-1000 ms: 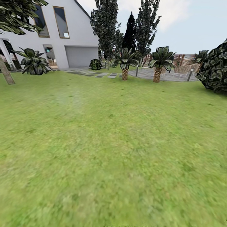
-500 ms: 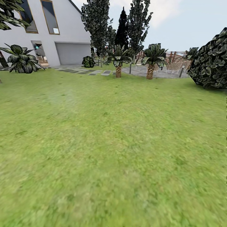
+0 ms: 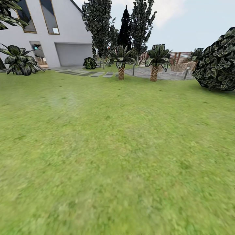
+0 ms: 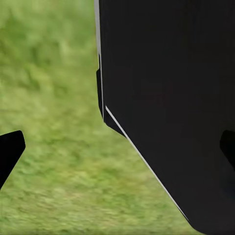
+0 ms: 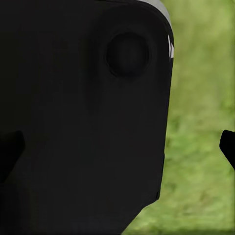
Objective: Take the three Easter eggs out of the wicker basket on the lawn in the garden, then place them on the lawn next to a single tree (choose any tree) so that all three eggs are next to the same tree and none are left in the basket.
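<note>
Lawn (image 3: 117,156) spreads across the head view, house (image 3: 65,36) and tall trees (image 3: 98,29) far back, two palms (image 3: 121,63) by a grey patio. Basket and eggs aren't in sight (robot in transit, searching step). Next: turn until the basket appears. Both pincers' state: cannot tell.

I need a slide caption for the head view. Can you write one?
Robot turning right on the lawn, two palms ahead, a white house at left and a dark bush at right.
</note>
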`<state>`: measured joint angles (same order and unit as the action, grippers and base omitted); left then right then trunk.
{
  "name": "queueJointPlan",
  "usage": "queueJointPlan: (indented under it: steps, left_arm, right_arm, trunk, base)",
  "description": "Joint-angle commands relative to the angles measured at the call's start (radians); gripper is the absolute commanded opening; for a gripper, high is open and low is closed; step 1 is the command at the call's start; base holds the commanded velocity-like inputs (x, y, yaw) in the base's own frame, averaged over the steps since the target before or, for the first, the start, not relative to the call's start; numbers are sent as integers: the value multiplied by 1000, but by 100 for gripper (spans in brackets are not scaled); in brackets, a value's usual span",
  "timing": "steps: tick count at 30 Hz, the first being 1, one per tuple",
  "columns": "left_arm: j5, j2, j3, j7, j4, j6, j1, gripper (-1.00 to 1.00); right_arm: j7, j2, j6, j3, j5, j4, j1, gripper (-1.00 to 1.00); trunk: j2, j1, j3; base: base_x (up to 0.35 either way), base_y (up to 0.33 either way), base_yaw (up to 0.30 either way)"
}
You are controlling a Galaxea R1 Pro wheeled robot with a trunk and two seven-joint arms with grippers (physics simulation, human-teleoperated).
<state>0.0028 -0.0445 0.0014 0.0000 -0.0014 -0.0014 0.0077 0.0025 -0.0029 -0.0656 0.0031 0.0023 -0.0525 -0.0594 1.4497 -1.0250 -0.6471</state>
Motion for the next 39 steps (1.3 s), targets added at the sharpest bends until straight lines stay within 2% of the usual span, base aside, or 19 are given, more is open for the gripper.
queueJointPlan:
  steps: [1,9,20,39]
  left_arm:
    - [0,0,0,0,0,0,0,100]
    - [0,0,0,0,0,0,0,100]
    - [0,0,0,0,0,0,0,100]
    - [0,0,0,0,0,0,0,100]
  right_arm:
    - [1,0,-3,1,1,2,0,100]
    - [-1,0,-3,1,1,2,0,100]
    - [-1,0,-4,0,1,2,0,100]
    - [-1,0,-3,1,1,3,0,100]
  trunk:
    - [0,0,-1]
    - [0,0,-1]
    - [0,0,-1]
    - [0,0,-1]
  base:
    - [0,0,0]
    - [0,0,-16]
    - [0,0,-234]
    - [0,0,-6]
